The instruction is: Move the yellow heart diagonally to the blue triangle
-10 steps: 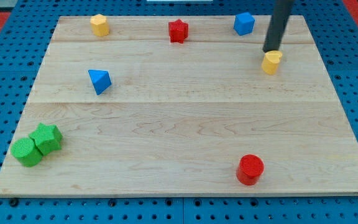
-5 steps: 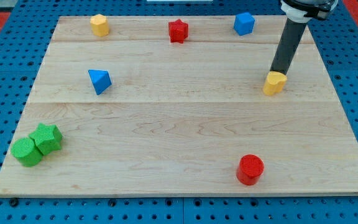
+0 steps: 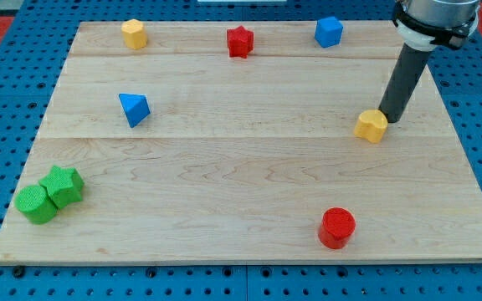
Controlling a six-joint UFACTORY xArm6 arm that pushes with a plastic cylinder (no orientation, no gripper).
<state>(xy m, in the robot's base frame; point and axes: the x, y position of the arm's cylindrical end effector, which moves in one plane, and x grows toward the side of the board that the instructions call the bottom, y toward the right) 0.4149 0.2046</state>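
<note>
The yellow heart (image 3: 372, 126) lies at the view's right on the wooden board (image 3: 241, 192). My tip (image 3: 389, 117) touches the heart's upper right side; the dark rod rises from it toward the view's top right. The blue triangle (image 3: 134, 109) lies far off at the view's left, a little higher in the view than the heart.
A yellow hexagon-like block (image 3: 135, 34), a red star (image 3: 239, 41) and a blue block (image 3: 328, 32) lie along the view's top. A red cylinder (image 3: 337, 227) is at the bottom right. A green star (image 3: 64, 186) and green cylinder (image 3: 35, 204) touch at the bottom left.
My tip has moved down and to the right, pushing the yellow heart down the board from near the top right. The other blocks have not moved.
</note>
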